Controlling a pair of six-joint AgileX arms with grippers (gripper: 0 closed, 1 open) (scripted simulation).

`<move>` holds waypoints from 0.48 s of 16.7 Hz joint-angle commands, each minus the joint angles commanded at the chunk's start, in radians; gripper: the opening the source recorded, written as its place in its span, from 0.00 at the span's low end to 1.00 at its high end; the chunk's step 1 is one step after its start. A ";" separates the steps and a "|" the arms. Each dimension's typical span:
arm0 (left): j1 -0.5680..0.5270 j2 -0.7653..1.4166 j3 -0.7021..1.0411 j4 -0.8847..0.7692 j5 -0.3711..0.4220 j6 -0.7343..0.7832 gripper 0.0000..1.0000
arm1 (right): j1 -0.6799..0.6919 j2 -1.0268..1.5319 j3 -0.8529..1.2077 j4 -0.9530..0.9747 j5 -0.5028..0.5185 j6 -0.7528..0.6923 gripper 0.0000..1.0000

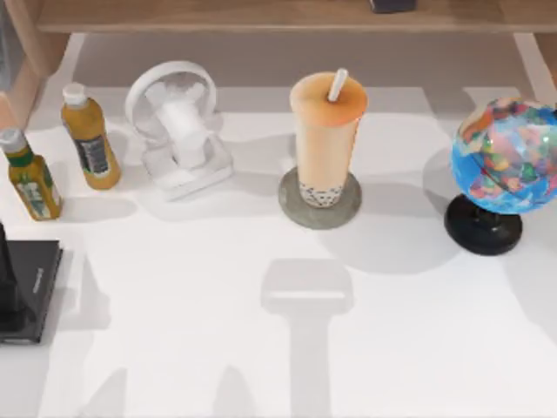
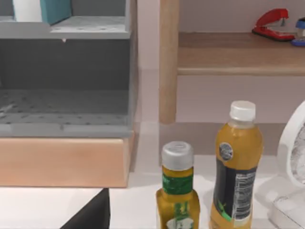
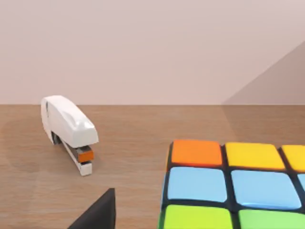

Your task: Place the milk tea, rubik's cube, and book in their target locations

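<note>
The milk tea point(image 1: 324, 131) stands upright on a round grey coaster point(image 1: 296, 209) at the middle of the table. The rubik's cube point(image 3: 233, 186) rests on a wooden shelf board close in front of my right gripper, showing orange, yellow, blue and green squares. A black part of the right gripper point(image 3: 97, 212) shows beside the cube, apart from it. The teal book point(image 2: 55, 9) stands on the upper level of a grey cabinet point(image 2: 66, 71), its white page edge beside it. A black part of my left gripper point(image 2: 93, 214) shows low in the left wrist view, short of the bottles.
Two yellow-green bottles point(image 1: 90, 135) point(image 1: 30, 174), a white fan point(image 1: 178, 131) and a black slab point(image 1: 35, 287) occupy the table's left. A globe point(image 1: 505, 157) stands at the right. A white stapler point(image 3: 69, 131) and a red stapler point(image 2: 271, 24) lie on wooden shelves.
</note>
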 joint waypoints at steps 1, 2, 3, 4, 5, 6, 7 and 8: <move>0.000 0.000 0.000 0.000 0.000 0.000 1.00 | 0.000 0.000 0.000 0.000 0.000 0.000 1.00; 0.000 -0.002 0.001 -0.002 0.000 0.000 1.00 | 0.000 0.000 0.000 0.000 0.000 0.000 1.00; 0.000 -0.013 0.004 -0.015 0.001 -0.001 1.00 | 0.000 0.000 0.000 0.000 0.000 0.000 1.00; 0.001 -0.034 0.007 -0.039 0.002 -0.001 1.00 | 0.000 0.000 0.000 0.000 0.000 0.000 1.00; 0.002 -0.064 0.011 -0.072 0.002 -0.002 1.00 | 0.000 0.000 0.000 0.000 0.000 0.000 1.00; 0.003 -0.104 0.015 -0.115 0.003 -0.002 1.00 | 0.000 0.000 0.000 0.000 0.000 0.000 1.00; 0.004 -0.146 0.019 -0.164 0.004 -0.002 1.00 | 0.000 0.000 0.000 0.000 0.000 0.000 1.00; 0.005 -0.180 0.024 -0.207 0.004 -0.002 1.00 | 0.000 0.000 0.000 0.000 0.000 0.000 1.00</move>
